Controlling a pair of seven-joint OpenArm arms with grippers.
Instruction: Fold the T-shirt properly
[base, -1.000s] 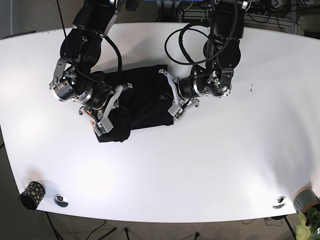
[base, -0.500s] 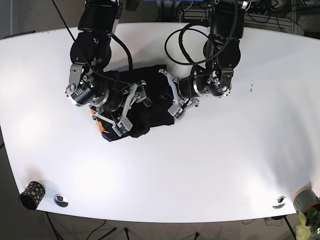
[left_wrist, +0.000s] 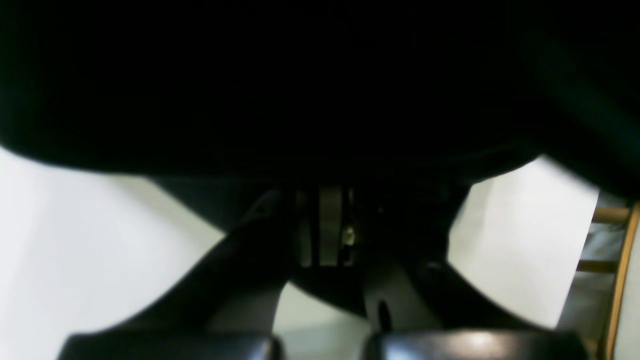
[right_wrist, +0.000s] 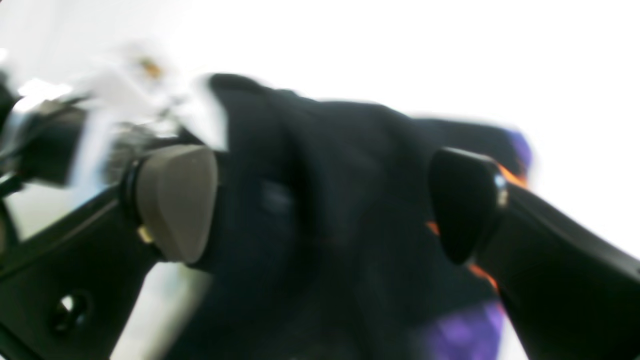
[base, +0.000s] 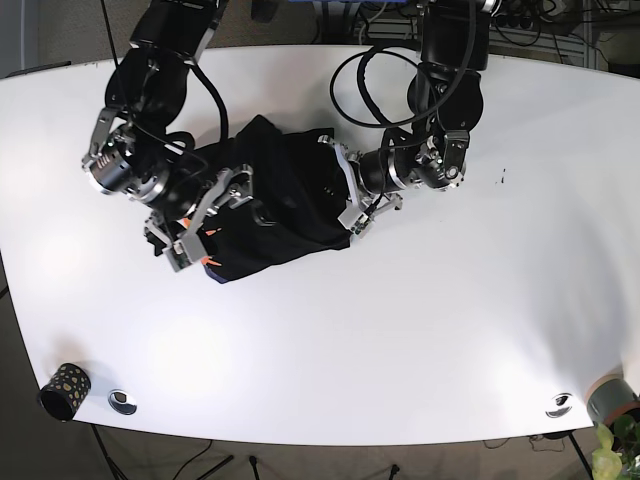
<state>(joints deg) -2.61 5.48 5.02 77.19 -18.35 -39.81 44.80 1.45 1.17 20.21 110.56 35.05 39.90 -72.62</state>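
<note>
Our black T-shirt (base: 275, 205) sits bunched mid-table (base: 420, 330). The right gripper (right_wrist: 320, 210) hangs wide open around a fold, probably regrasping. The left gripper (base: 350, 195) pins the far edge; it's closed.

White table (base: 420, 330), rounded corners. Speckled black cup (base: 62, 389) at front-left corner; metal disc (base: 121, 401) just beside it on the front edge. Second metal disc (base: 559, 405) near front-right corner. Grey pot (base: 611, 399) with green plant (base: 606, 455) beyond that corner.
</note>
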